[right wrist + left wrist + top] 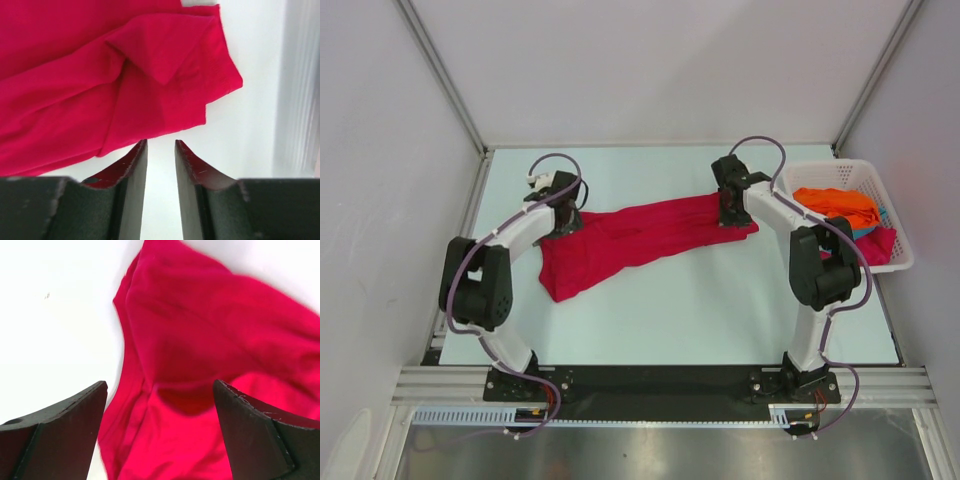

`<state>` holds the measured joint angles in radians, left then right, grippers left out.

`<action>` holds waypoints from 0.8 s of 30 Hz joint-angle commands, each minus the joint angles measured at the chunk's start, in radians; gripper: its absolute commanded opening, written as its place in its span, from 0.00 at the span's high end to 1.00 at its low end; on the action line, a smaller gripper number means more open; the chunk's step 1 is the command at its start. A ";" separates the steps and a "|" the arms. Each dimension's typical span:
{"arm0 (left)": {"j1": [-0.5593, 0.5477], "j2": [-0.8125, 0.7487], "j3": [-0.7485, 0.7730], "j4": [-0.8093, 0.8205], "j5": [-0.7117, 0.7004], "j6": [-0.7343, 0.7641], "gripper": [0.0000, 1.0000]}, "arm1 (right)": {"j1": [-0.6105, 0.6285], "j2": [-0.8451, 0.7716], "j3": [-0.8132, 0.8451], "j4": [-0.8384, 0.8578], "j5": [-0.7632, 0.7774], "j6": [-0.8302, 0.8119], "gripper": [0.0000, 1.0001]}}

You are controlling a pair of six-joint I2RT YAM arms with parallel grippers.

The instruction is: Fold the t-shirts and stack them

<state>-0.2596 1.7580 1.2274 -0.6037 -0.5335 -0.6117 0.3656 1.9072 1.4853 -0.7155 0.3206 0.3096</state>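
A red t-shirt (630,240) lies crumpled on the pale desk (700,310), stretched in a slanting band from the near left toward the far right. The left arm (510,235) reaches over the shirt's left end. In its wrist view the left jaws stand wide apart above the red cloth (200,340), which fills the space between and beyond them; they hold nothing. Whether they touch the fabric cannot be told.

The right arm (790,215) bends over the shirt's far right end. The right jaws are set to a narrow gap with only bare desk showing between them. A folded corner of the shirt (165,60) lies just past their tips, not gripped.

At the right edge of the desk sits a white slatted basket (840,170). An orange t-shirt (835,203) lies on top inside it, with a sliver of teal cloth (880,218) beside it and another red garment (878,245) at the basket's near end.
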 commanded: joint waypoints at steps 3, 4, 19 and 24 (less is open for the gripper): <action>-0.059 -0.189 -0.098 -0.008 0.030 -0.016 0.08 | -0.065 0.029 -0.031 0.060 -0.037 0.011 0.59; -0.069 -0.204 -0.109 -0.007 0.032 -0.014 0.08 | -0.073 0.032 -0.036 0.070 -0.044 0.013 0.58; -0.133 -0.315 -0.192 -0.027 0.029 -0.023 0.08 | -0.114 0.093 -0.013 0.087 -0.029 0.002 0.58; -0.133 -0.315 -0.192 -0.027 0.026 -0.022 0.08 | -0.114 0.092 -0.023 0.094 -0.043 -0.007 0.76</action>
<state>-0.3889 1.4715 1.0397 -0.6342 -0.5106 -0.6132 0.2539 1.9915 1.4487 -0.6472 0.2756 0.3084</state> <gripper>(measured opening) 0.920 0.321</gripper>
